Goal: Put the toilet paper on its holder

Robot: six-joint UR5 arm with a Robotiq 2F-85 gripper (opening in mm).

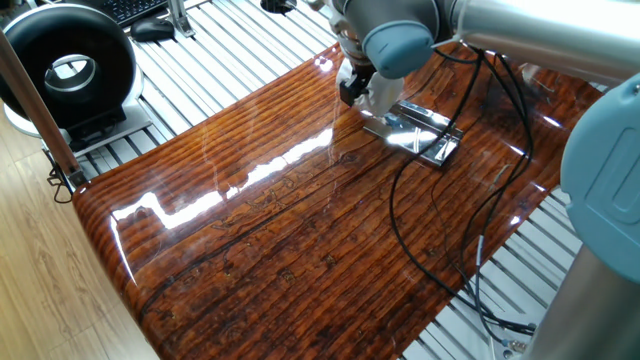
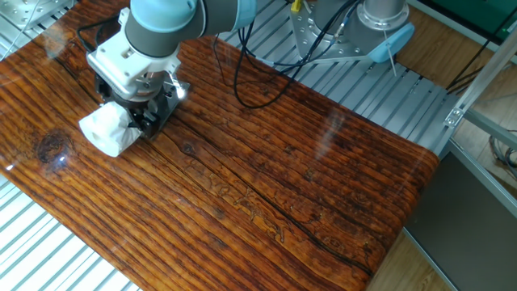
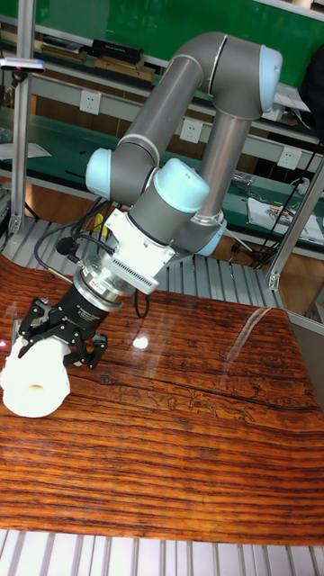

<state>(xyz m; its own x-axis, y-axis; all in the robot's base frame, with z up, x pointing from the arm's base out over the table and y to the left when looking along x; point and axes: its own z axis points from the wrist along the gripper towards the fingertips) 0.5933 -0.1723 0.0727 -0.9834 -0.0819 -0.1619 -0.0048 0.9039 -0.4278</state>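
Roll held at the holder's end.
The tool [image 3: 56,346] is clamped on the toilet paper [image 3: 36,380], low over the bench [image 2: 266,178], beside the shiny holder [image 1: 420,131].

— What is surrounding the scene?
— A glossy striped wooden tabletop [image 1: 260,230] is catching white glare, sitting on a ribbed metal bench [image 2: 48,259]. A black ring-shaped fan [image 1: 68,70] is standing nearby.
— And behind?
— A green wall [image 3: 135,27] is rising above a workbench [image 3: 54,135], with pale wood flooring [image 1: 40,290] below.
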